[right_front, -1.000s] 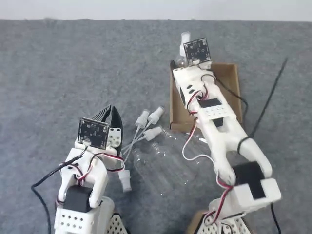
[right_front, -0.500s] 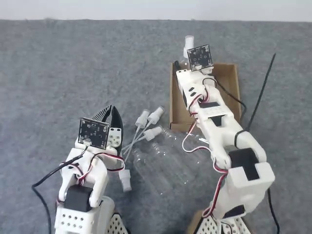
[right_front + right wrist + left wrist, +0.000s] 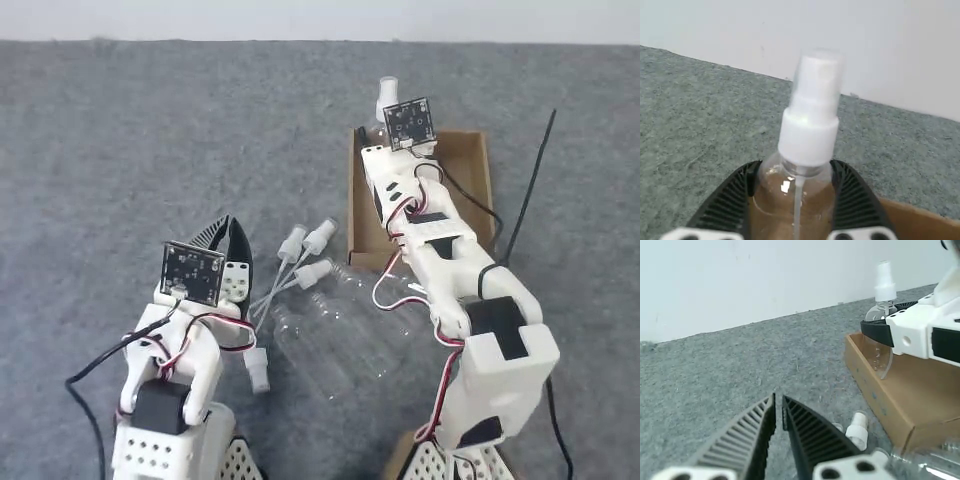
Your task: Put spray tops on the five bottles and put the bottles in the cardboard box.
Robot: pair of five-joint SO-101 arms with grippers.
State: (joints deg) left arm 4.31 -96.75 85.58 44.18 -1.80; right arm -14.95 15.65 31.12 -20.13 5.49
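Note:
My right gripper (image 3: 372, 130) is shut on a clear bottle (image 3: 386, 92) with a white spray top, held upright over the far end of the cardboard box (image 3: 465, 170). In the right wrist view the bottle (image 3: 807, 130) stands between the black fingers (image 3: 735, 200). The left wrist view shows the same bottle (image 3: 884, 287) above the box (image 3: 890, 390). My left gripper (image 3: 228, 232) is shut and empty, near the loose spray tops (image 3: 305, 245). Its fingertips (image 3: 771, 410) nearly touch. Clear bottles (image 3: 330, 325) lie on the cloth between the arms.
Grey cloth (image 3: 150, 130) covers the table. One more spray top (image 3: 258, 372) lies beside the left arm's base. A black cable (image 3: 525, 215) runs along the box's right side. A white wall (image 3: 765, 275) stands behind the table.
The right arm has drawn slightly toward its base with the bottle, and its elbow has swung to the left. The left arm has not moved.

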